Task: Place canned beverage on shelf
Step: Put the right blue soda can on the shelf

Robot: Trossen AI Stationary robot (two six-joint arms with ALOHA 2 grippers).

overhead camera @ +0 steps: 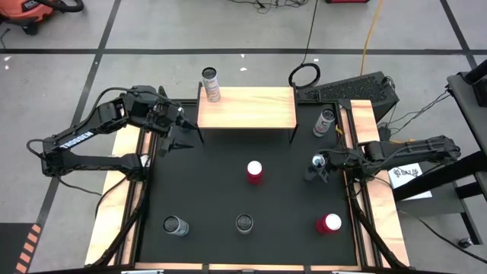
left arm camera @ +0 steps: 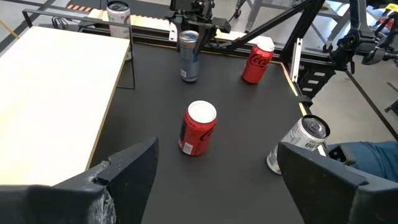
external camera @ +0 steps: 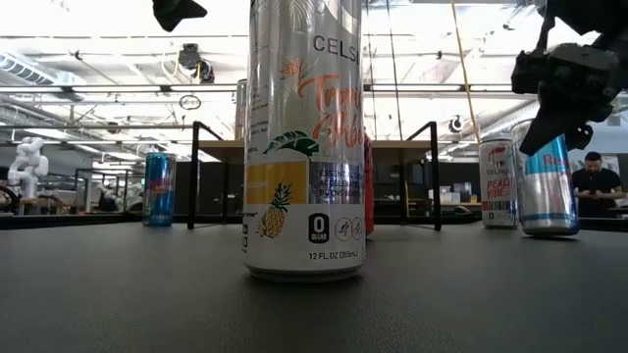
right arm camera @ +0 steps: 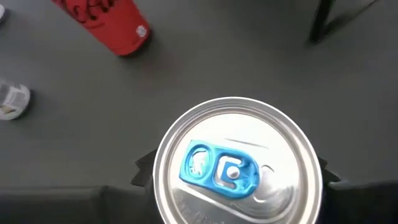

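Observation:
The shelf (overhead camera: 246,106), a light-wood board on thin black legs, stands at the far side of the black mat (overhead camera: 221,190) and bears one can (overhead camera: 211,84) at its far left corner. A blue-and-silver can (overhead camera: 318,163) stands upright on the mat near the right edge, and my right gripper (overhead camera: 320,167) is over it, closed around it. The right wrist view looks down on its silver top with a blue tab (right arm camera: 235,169). My left gripper (overhead camera: 181,138) hangs open above the mat by the shelf's left end, with nothing between its fingers (left arm camera: 134,168). My right gripper has the blue-and-silver can between its two fingers, one on each side of the wall just below the top rim (right arm camera: 163,186). The can's own top hides the pads. The fingers slant down from the table's right side. The can stands upright with its base on the mat (external camera: 547,186).
A red cola can (overhead camera: 254,171) stands mid-mat and another red can (overhead camera: 329,223) at the near right. Two silver cans (overhead camera: 175,225) (overhead camera: 244,223) stand along the near edge, and one more can (overhead camera: 326,122) by the shelf's right end. The rest of the shelf board is bare.

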